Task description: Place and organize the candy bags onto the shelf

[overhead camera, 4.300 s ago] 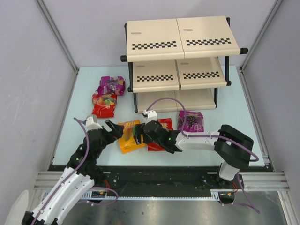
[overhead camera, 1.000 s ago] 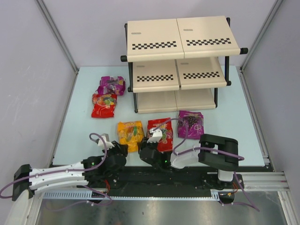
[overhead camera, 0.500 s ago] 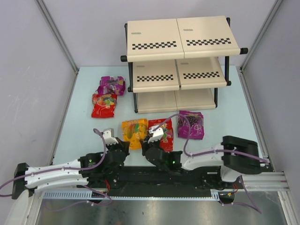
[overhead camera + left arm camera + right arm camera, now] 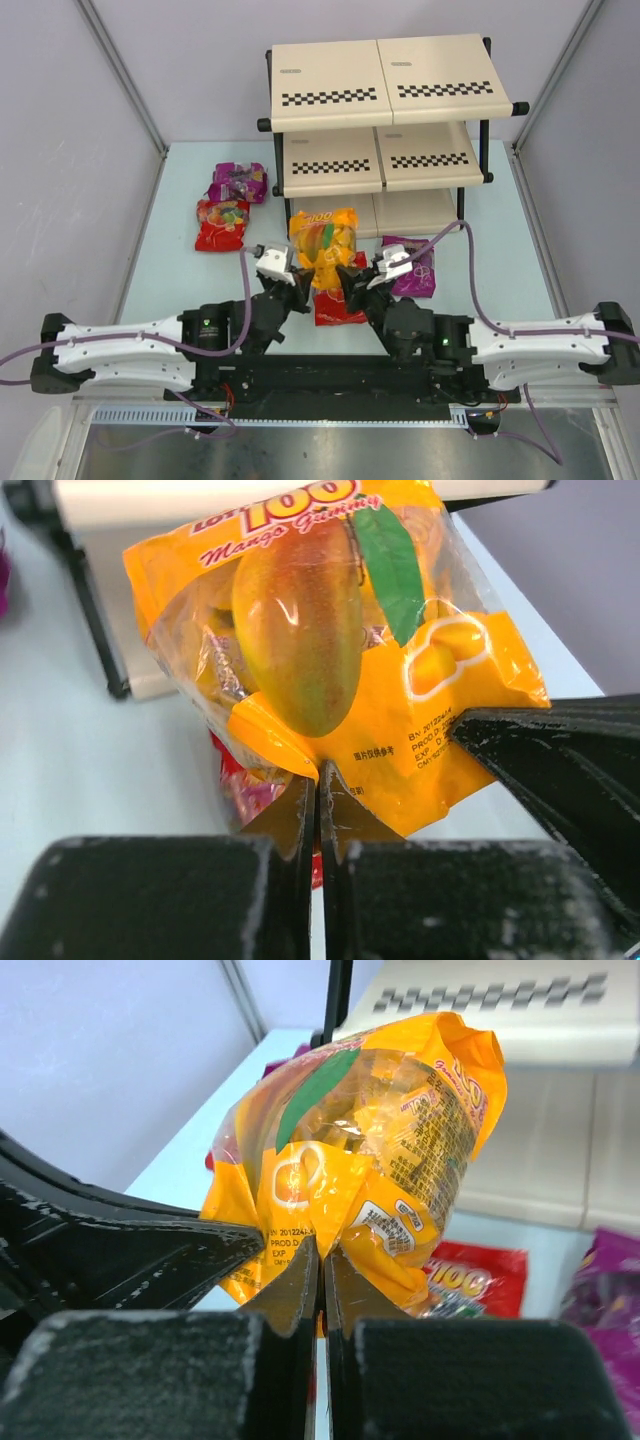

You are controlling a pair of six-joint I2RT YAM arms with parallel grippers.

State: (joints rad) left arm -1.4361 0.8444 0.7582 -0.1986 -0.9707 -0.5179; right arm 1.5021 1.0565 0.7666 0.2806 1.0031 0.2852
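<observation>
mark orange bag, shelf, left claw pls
orange bag (image 4: 323,233): top view, middle of its front face.
shelf (image 4: 385,70): top view, bare top board.
left claw (image 4: 318,782): left wrist view, between the fingertips, shut on the bag's bottom edge.

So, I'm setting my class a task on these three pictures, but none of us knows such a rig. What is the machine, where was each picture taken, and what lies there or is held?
These are two robot arms bolted at the near edge of a table, each ending in a two-finger gripper. The wide picture looks down from above and behind them. The other two come from a camera on each wrist, looking past its black fingers. The left gripper and right gripper both pinch the lower edge of one orange bag, held up above the table. Lying flat are the left red bag, left purple bag, middle red bag and right purple bag. Behind stands the stepped shelf; no bag shows on it.
</observation>
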